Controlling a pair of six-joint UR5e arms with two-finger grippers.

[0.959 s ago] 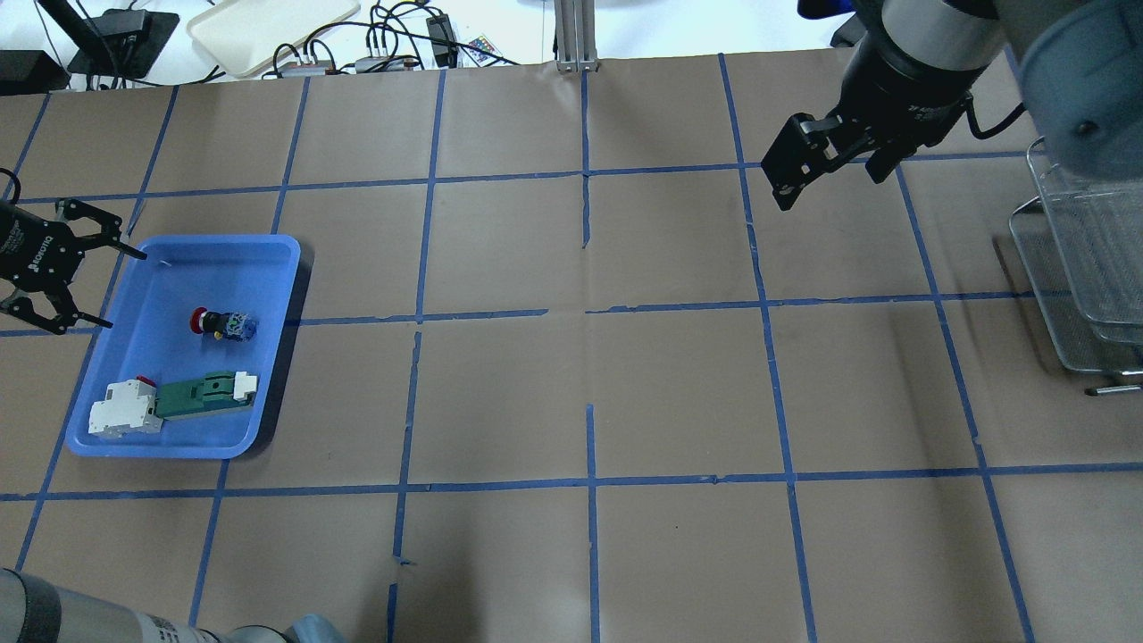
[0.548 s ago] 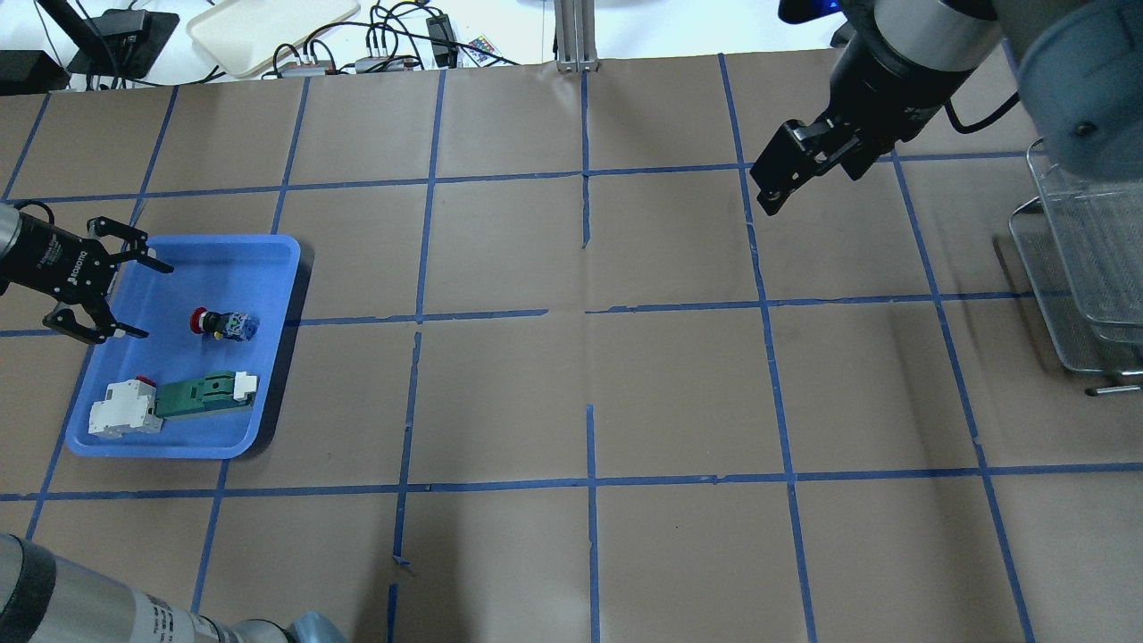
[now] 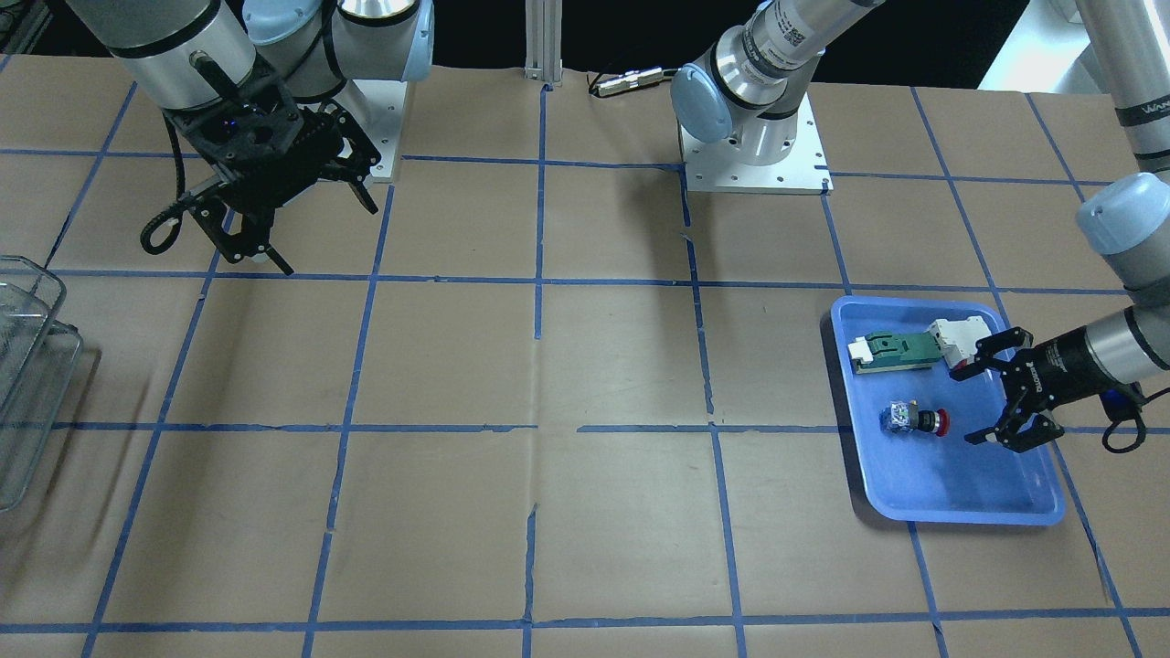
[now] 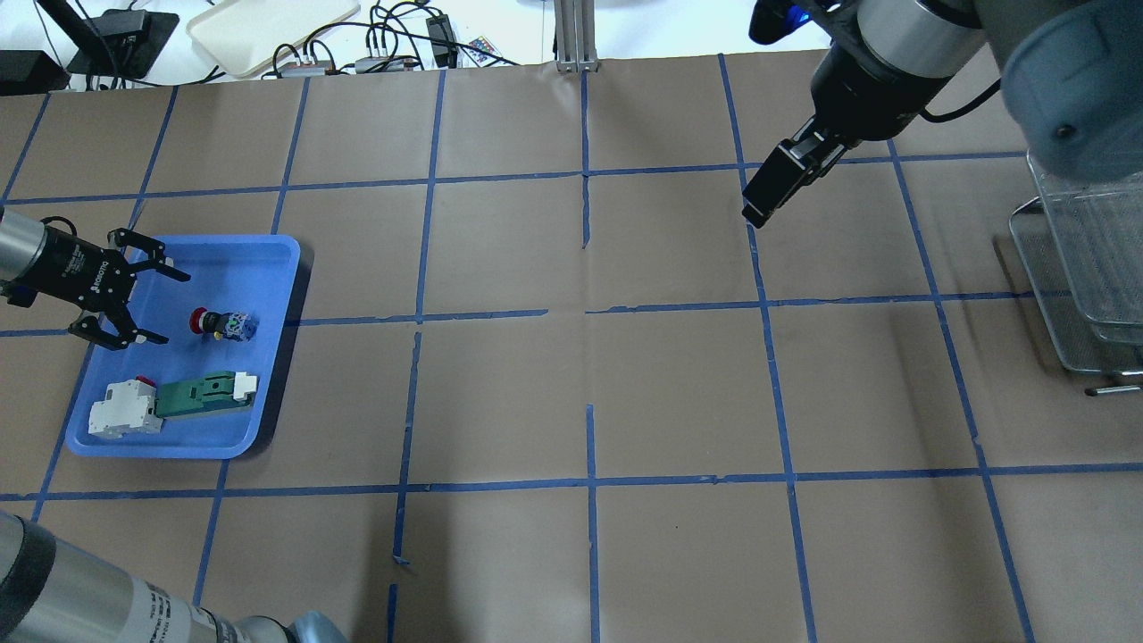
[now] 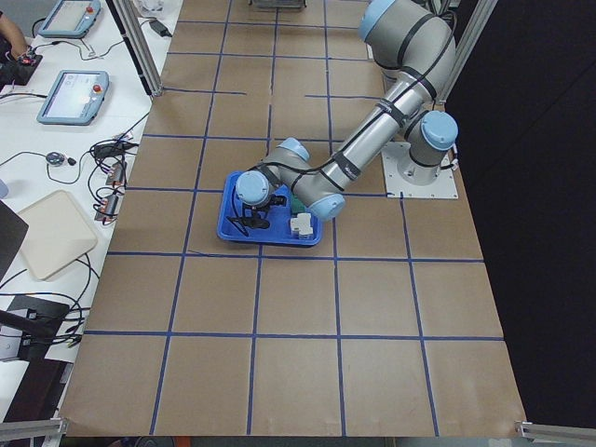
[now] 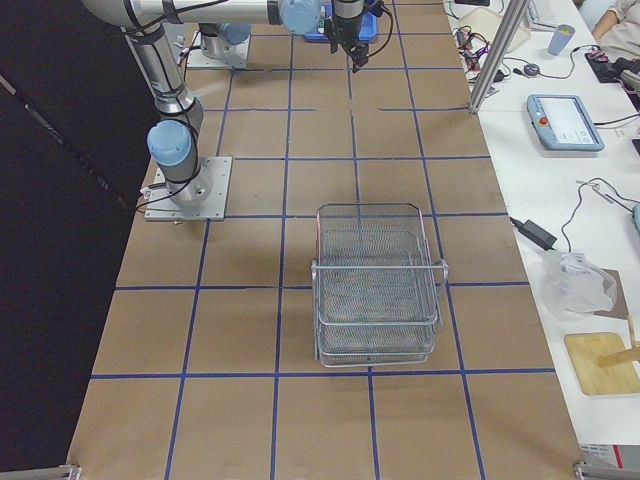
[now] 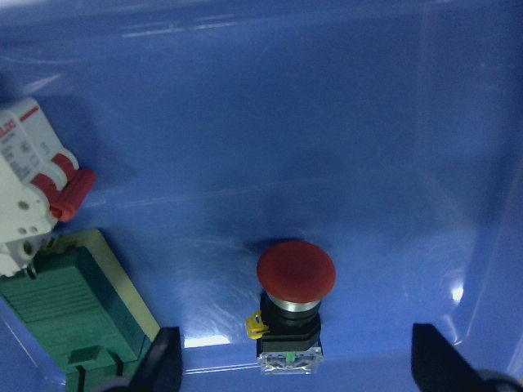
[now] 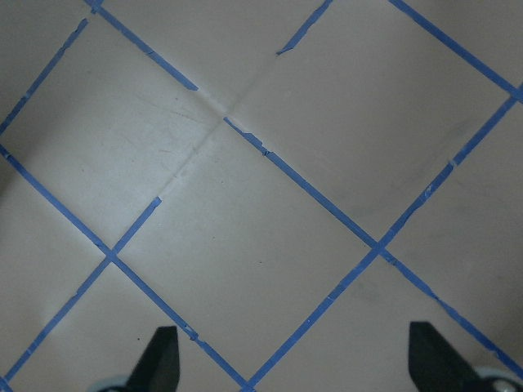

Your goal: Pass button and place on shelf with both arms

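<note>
Button (image 4: 223,323) lies in blue tray (image 4: 223,239) by tabletop's left edge, cap facing spread left gripper (image 4: 171,308), untouched. Green-and-white part (image 4: 201,393) and white block (image 4: 125,409) lie alongside. Right gripper (image 3: 324,236) is spread above the right half. Shelf (image 6: 376,300): cropped overhead, whole in right-side view.

I work in a robot lab. My table (image 4: 679,393) wears brown paper with blue tape squares, and my left arm (image 3: 777,37) is bolted to a metal plate (image 3: 786,174). The white bench (image 5: 28,130) beside it holds cables (image 5: 112,177) and control screens (image 5: 73,96).
</note>
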